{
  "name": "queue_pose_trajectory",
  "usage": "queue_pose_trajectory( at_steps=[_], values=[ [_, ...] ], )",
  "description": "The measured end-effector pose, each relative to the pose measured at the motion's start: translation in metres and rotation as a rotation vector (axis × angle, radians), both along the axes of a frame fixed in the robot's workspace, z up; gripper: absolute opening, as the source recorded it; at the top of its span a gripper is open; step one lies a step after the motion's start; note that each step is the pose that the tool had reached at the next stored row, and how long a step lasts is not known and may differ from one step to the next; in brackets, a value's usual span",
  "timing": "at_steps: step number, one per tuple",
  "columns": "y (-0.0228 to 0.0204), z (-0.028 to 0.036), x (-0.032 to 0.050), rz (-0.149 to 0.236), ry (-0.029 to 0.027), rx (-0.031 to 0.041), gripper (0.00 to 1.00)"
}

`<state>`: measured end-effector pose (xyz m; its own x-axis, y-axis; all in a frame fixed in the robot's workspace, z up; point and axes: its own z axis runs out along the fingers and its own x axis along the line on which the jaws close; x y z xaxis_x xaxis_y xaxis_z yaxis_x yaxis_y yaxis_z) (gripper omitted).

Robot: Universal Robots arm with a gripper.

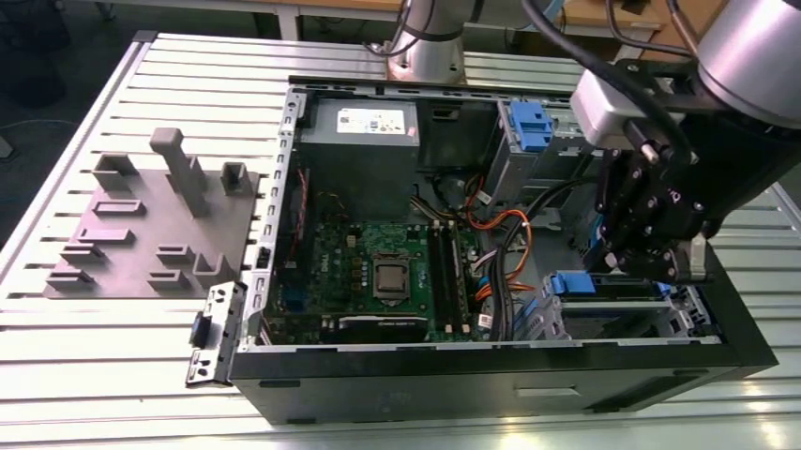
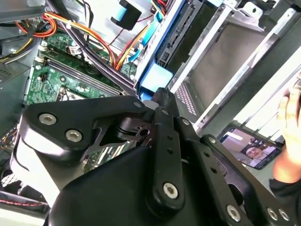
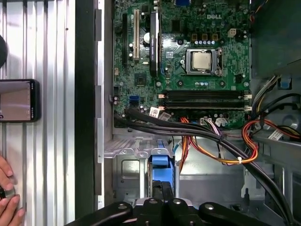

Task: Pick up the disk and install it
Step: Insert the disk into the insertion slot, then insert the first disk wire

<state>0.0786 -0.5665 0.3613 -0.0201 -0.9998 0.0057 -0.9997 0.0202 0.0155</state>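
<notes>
Print too small to read on the white sticker [image 1: 373, 120]; claw [image 1: 651, 267] lowered into the case's drive corner, shut just beside the disk's [image 3: 160, 168] blue tab, disk seated upright in the metal bay [image 3: 127, 172]

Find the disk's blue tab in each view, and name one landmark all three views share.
Exterior view: blue tab, to the exterior view's right of the motherboard.
Second wrist view: blue tab, off the motherboard's edge.
First wrist view: blue tab, off the motherboard's edge.
Shared landmark: the green motherboard.
</notes>
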Motion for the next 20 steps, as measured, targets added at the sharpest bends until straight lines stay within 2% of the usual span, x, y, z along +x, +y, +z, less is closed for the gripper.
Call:
queue_pose_trajectory(
  at_steps=[3, 20],
  values=[
    [0.0000, -0.0040, 0.0000, 0.000, 0.0001, 0.0006, 0.11],
    [0.0000, -0.0052, 0.0021, -0.001, 0.0003, 0.0012, 0.11]
  ],
)
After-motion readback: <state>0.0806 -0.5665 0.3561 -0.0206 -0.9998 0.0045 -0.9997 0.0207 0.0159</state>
